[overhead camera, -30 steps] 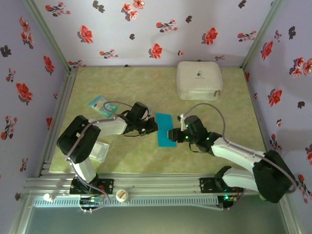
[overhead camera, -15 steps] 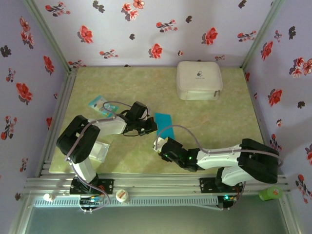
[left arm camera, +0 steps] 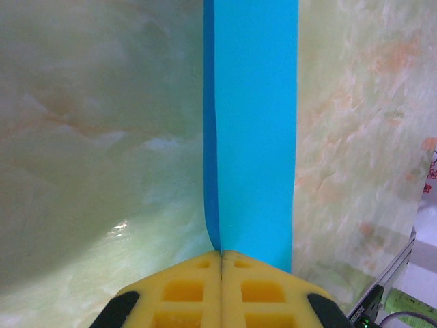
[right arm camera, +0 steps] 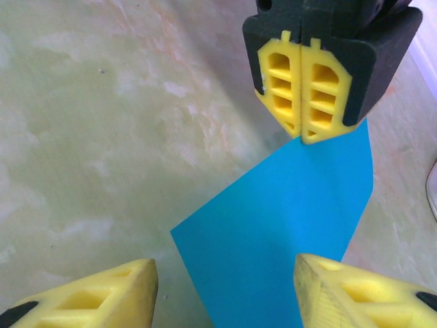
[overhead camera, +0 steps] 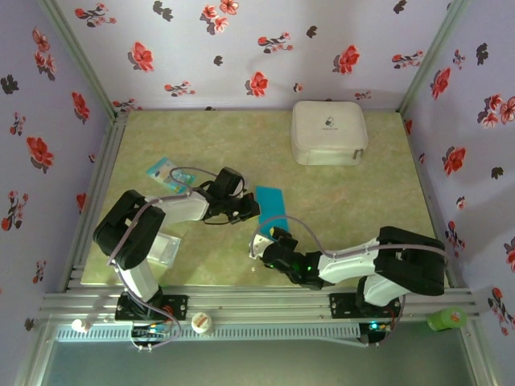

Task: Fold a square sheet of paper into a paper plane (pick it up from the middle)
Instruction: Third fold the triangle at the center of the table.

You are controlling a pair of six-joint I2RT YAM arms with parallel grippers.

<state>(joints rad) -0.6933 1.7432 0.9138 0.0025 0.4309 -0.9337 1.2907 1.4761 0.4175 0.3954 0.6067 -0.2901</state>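
Swung round since a sec ago, the right arm has left the right-hand side of the folded teal sheet (overhead camera: 272,201) and come to its near end; the left arm hasn't shifted. The right gripper (right arm camera: 222,301) has its jaws wide apart, wider than before, holding nothing; the sheet's near part lies in the gap betw. its two yellow fingers (right arm camera: 92,294), one corner poking toward the left-hand one. The left gripper (right arm camera: 313,75) is fully closed, pad tips set down on the sheet's far edge as the right wrist sees it; we can't tell if they nip a layer or just pin it to the table (right arm camera: 82,123). The sheet sits mid-table, flat, a narrow rectangle; in the overhead view its long axis runs approx. near-to-far, far end leaning slightly left. What the next move turns on, we reckon: the sheet lies straight ahead of the open right jaws and reaches from their gap up to the left tips, so it's spanned betw. the two grippers. Both arms are at it, but the right is the free one; we'd judge it better placed to take the next grip or fold while the left steadies.
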